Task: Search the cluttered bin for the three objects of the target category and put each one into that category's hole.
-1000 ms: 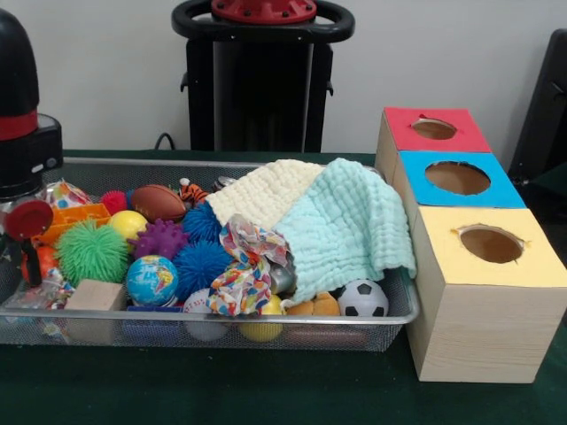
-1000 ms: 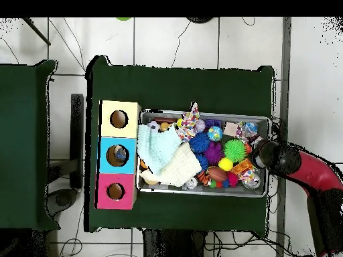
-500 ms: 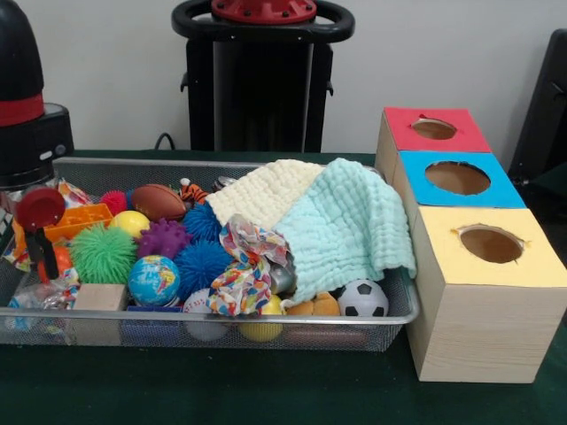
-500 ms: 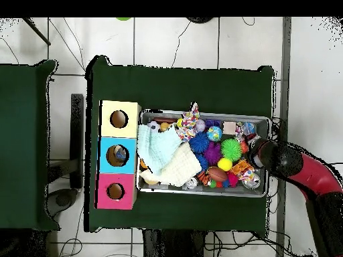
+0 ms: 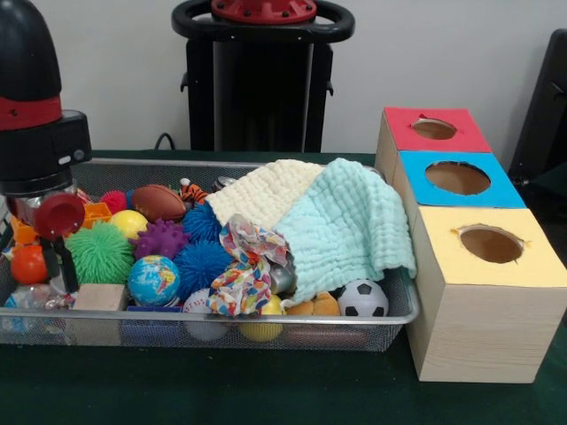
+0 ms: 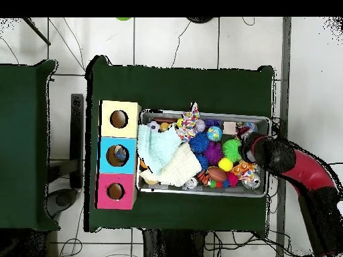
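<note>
The wire mesh bin (image 5: 390, 312) sits on the green table, just beside a wooden box (image 5: 483, 328) with red, blue and yellow holed tops. The gripper (image 5: 55, 243) hangs inside the bin's end farthest from that box, next to a green spiky ball (image 5: 100, 252) and a small orange ball (image 5: 28, 264); its fingers are spread, how wide I cannot tell, and holding nothing. Toward the box, a cream cloth (image 5: 261, 190) and a mint cloth (image 5: 350, 226) drape over the clutter. A globe ball (image 5: 152, 280) and soccer ball (image 5: 362, 299) lie along the bin's front wall.
</note>
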`<action>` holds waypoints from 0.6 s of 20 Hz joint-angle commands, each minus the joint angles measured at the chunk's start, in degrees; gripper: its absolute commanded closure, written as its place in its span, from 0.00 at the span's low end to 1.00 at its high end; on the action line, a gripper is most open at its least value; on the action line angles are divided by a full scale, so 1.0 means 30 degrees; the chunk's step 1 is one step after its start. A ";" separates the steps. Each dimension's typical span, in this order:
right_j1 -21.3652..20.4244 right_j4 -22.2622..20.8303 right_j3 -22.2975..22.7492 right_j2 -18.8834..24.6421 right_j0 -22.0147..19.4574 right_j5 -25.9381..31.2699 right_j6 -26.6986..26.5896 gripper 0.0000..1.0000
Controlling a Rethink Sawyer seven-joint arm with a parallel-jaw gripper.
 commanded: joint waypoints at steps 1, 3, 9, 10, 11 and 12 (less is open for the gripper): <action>0.1251 -0.0313 0.0872 0.1872 -0.0219 -0.1846 -0.0899 0.00; 0.1436 -0.0565 0.0598 0.1712 -0.0056 -0.2172 -0.0877 0.00; 0.1198 -0.1570 -0.0601 0.0352 0.1046 -0.2343 -0.0904 0.00; 0.1110 -0.1813 -0.0854 -0.0235 0.1452 -0.2136 -0.0787 0.00; 0.1050 -0.1943 -0.0884 -0.0548 0.1632 -0.2150 -0.0680 0.00; 0.1057 -0.2125 -0.1024 -0.1031 0.1948 -0.2180 -0.0471 0.00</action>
